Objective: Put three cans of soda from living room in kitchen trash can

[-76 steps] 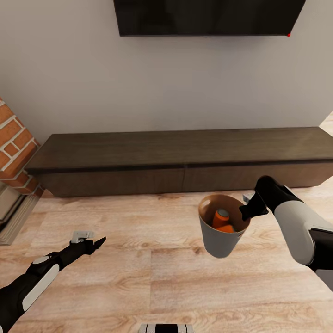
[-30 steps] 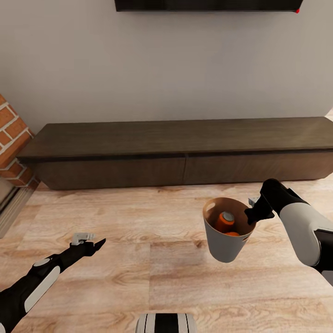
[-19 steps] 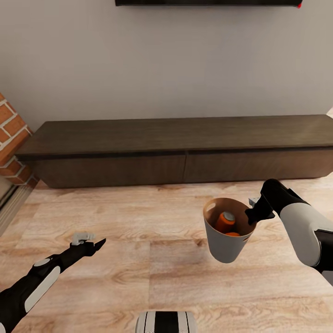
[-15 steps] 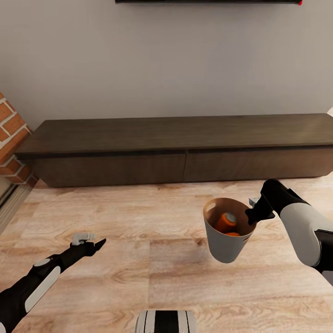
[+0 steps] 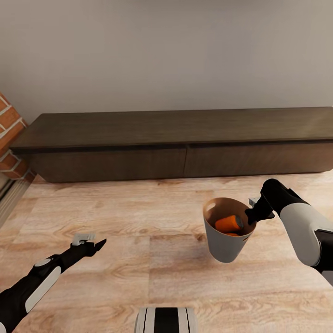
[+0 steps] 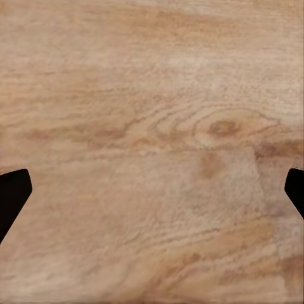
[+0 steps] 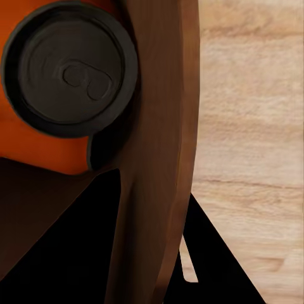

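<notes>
Wall (image 5: 166,51): plain, pale grey, unadorned, evenly lit, with slight shading toward the upper corners.

Low cabinet (image 5: 175,143): long, dark brown wood, set against the wall; a flat top and two wide front panels divided by a vertical seam near the middle are shown. A narrow shadow is cast beneath it onto the floor.

Brick column (image 5: 10,138): red brick with pale mortar, seen at the left edge, just beside the cabinet's end.

Floor (image 5: 138,259): light wood planks with pronounced grain and knots; the same planking is seen close up in the left wrist view (image 6: 152,152).
</notes>
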Controlling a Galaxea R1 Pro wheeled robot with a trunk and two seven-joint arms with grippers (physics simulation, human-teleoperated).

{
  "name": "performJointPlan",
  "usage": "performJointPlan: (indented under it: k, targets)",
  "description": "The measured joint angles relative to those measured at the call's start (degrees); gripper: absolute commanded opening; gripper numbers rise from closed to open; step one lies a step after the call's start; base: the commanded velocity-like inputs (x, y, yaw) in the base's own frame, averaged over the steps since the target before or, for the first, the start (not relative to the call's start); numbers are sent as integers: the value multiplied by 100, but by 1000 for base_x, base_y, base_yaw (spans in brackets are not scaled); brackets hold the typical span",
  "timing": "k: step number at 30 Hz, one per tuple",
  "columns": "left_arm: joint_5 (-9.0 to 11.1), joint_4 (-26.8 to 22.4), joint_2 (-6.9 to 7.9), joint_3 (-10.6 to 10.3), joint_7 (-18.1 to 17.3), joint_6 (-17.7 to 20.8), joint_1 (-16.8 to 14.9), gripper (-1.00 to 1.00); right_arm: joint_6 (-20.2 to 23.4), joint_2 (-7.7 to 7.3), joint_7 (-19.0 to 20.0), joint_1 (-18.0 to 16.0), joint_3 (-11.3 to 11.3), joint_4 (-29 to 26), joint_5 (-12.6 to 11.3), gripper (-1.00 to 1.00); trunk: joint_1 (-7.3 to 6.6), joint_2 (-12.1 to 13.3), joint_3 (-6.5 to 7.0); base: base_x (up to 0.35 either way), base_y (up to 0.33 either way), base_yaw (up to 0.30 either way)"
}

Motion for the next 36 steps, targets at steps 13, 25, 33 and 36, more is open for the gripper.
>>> performJointPlan:
  k: [13, 25, 33, 36]
  targets:
    - [0, 0, 0, -53, 2, 0, 0, 100, 10, 0, 5, -1, -11, -2, -34, -100, 15, -8, -133, 0, 0, 0]
    - [7, 411, -8, -62, -4, -107, 0, 100, 12, 2, 14, 2, -12, 0, -45, -100, 30, -17, -266, 0, 0, 0]
    - [9, 556, -9, -67, -14, -215, 0, 100, 1, 5, 21, 8, -4, -1, -19, -100, 46, -24, -399, 0, 0, 0]
    - [9, 560, -9, -62, -25, -218, 0, 100, 0, 7, 16, 7, -3, -1, -17, -100, 46, -25, -399, 0, 0, 0]
